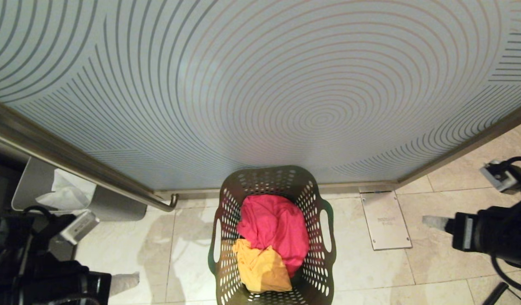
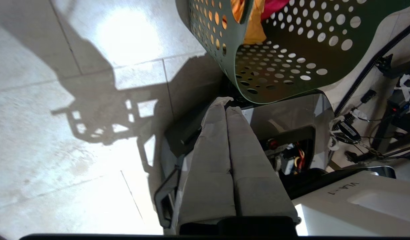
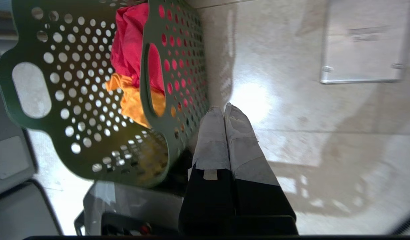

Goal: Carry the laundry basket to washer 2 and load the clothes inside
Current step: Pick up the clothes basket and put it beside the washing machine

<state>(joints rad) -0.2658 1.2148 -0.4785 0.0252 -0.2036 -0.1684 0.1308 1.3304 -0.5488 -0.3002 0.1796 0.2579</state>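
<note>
Both my grippers, left [image 1: 131, 280] and right [image 1: 431, 221], pinched together, empty, flanking the basket [image 1: 317, 271]: light, stiff plastic, I reckon; take the side handles.

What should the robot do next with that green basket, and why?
Probably open both end effectors and bring them in to the basket's side handles. The left end effector and right end effector are shut, empty and apart from it on either side, while the clothes lie inside and no washer is in view.

Left gripper [image 1: 127, 281] low at frame's lower left, fingers pressed together; right gripper [image 1: 434, 222] mid-right, likewise closed, empty.
</note>
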